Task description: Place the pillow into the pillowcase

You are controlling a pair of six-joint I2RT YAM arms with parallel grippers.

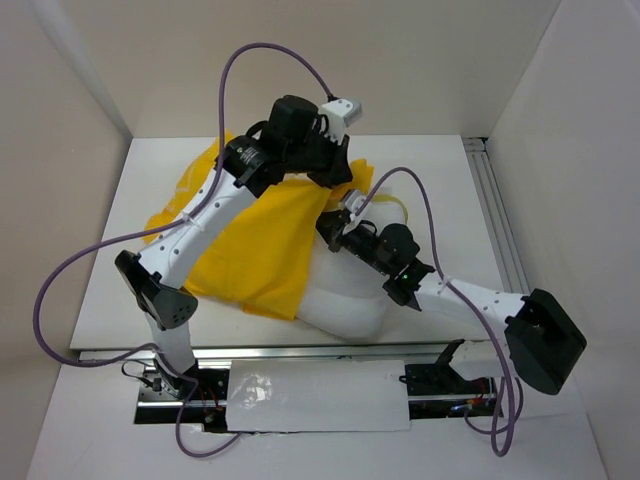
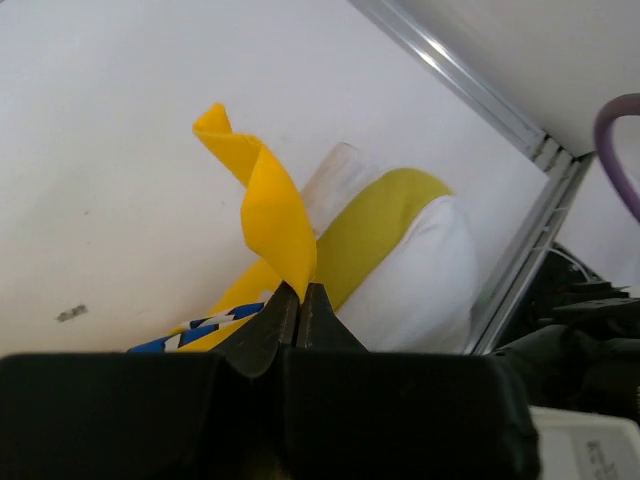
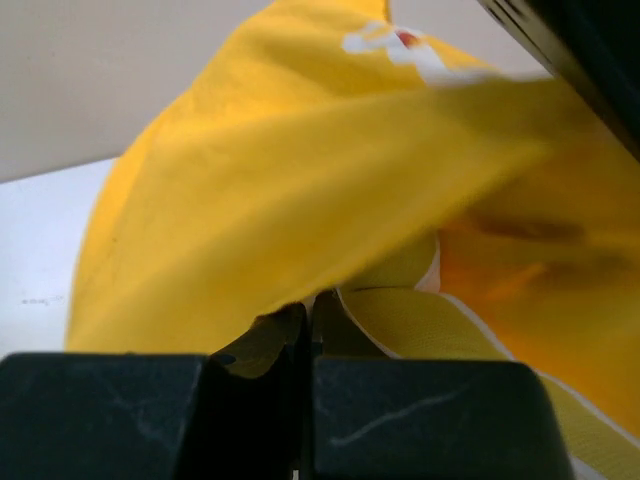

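Observation:
The yellow pillowcase [image 1: 255, 250] lies crumpled across the middle and left of the table. The white pillow [image 1: 345, 300] pokes out from under its near right side. In the left wrist view my left gripper [image 2: 300, 290] is shut on a twisted flap of the pillowcase [image 2: 270, 210]. Beyond that flap sits the pillow [image 2: 430, 280] with its yellow strip. My right gripper [image 3: 310, 315] is shut on the pillowcase [image 3: 260, 200] edge, and the pillow's yellow strip [image 3: 440, 325] lies right beside the fingers. From above, the left gripper [image 1: 335, 170] sits at the cloth's far right end and the right gripper [image 1: 335, 228] just nearer.
An aluminium rail [image 1: 495, 220] runs along the table's right edge, also seen as the rail [image 2: 480, 100] in the left wrist view. White walls close in the left, back and right. Purple cables [image 1: 270, 50] loop above both arms.

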